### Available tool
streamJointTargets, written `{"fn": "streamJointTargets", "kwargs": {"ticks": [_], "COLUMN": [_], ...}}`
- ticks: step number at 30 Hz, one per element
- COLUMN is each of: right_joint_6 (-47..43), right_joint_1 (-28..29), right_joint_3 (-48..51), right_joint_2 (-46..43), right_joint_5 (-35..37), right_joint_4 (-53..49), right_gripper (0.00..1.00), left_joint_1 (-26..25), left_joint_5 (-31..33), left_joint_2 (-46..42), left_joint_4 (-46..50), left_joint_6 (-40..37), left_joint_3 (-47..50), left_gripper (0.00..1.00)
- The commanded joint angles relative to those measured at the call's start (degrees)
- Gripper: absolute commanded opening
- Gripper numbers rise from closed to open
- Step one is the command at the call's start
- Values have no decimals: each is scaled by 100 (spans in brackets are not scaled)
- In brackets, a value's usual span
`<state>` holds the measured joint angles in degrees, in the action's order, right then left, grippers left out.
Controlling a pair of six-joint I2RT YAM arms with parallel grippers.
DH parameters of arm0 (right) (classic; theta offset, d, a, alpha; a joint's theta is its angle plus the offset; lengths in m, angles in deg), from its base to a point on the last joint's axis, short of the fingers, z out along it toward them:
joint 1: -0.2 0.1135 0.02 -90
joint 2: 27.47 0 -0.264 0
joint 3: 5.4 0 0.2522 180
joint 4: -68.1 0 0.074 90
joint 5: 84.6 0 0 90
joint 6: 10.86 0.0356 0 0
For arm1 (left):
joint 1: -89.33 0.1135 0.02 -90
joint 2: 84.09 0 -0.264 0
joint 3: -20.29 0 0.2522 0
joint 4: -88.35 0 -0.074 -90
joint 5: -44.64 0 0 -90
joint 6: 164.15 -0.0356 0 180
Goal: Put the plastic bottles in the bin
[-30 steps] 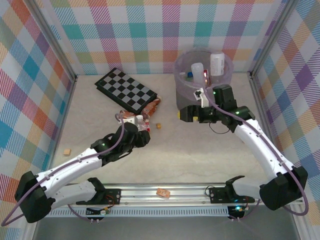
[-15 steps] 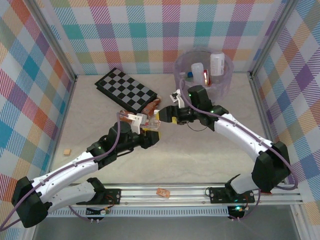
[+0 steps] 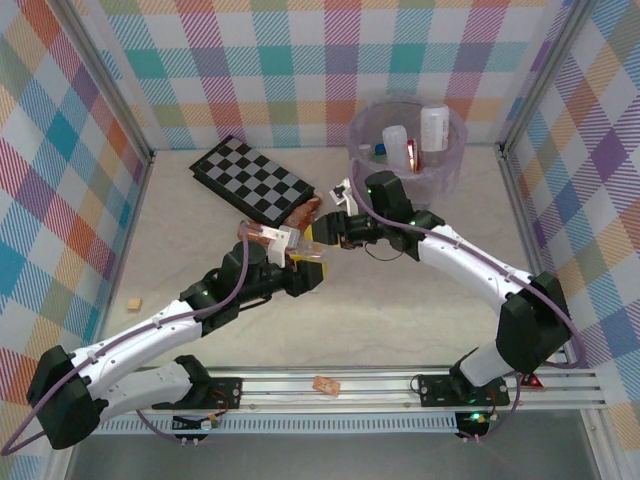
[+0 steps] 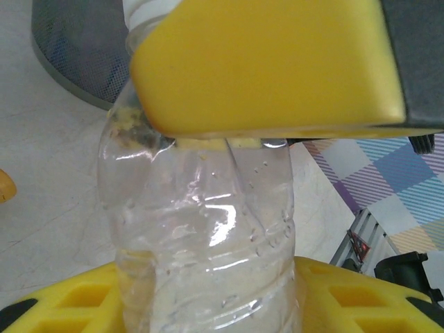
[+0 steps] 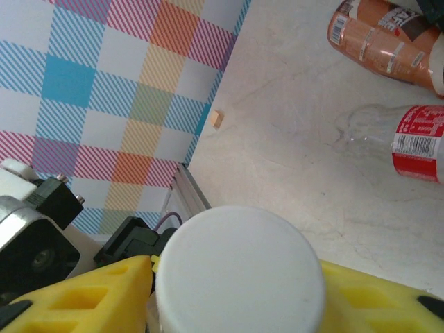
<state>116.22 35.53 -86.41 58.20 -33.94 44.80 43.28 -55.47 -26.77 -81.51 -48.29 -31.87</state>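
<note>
Pale table top (image 3: pixel 400 310) is open across the near middle & right, up to the metal front rail (image 3: pixel 400 383). Checked walls (image 3: pixel 60 150) close it in on 3 sides. The pale-purple translucent round plastic bin (image 3: pixel 452 168) stands right of centre, near the back wall, w/ several plastic bottles (image 3: pixel 433 125) inside.

Both arms meet mid-table, left of the bin. The left gripper (image 3: pixel 303 258) (image 4: pixel 208 305) has its yellow fingers pinching the body of a clear crumpled plastic bottle (image 3: pixel 309 248) (image 4: pixel 201 222). The right gripper (image 3: pixel 322 235) (image 5: pixel 239 291) has its fingers closing around that bottle just below its white cap (image 5: pixel 239 267). The right arm lies btw this bottle & the bin.

Just behind the grippers is a flat black-and-white checkerboard (image 3: pixel 250 178). An orange-brown-labelled bottle (image 3: pixel 304 209) (image 5: pixel 378 41) lies just beside its near corner, and a red-labelled clear bottle (image 5: pixel 416 142) lies near that one. A small tan cube (image 3: pixel 132 302) (image 5: pixel 217 118) sits by the left wall, well apart. An orange-tan bit (image 3: pixel 325 384) rests on the rail.
</note>
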Motion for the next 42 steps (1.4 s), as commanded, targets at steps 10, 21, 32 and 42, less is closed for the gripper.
{"fn": "streamJointTargets", "kwargs": {"ticks": [10,21,32,42], "right_joint_6": [-744,-2301,-3099,-3554], "right_joint_1": [-105,-1396,-2693,-3067], "right_joint_3": [-928,-3857,-4939,-6121], "right_joint_2": [-24,209,398,1705], "right_joint_5": [535,1530,3072,3350], "right_joint_4": [-899,-3220,-3253,-4196], "right_gripper": [33,27,23,23], "left_joint_1": [-28,-28,-30,-29], "left_joint_5": [584,1296,1641,1733], "left_joint_2": [-355,-1237,-717,-895], "left_joint_4": [-94,1115,1653,1792], "left_joint_6": [-82,330,1005,1199], "left_joint_3": [66,376,209,389], "left_gripper": [83,92,92,92]}}
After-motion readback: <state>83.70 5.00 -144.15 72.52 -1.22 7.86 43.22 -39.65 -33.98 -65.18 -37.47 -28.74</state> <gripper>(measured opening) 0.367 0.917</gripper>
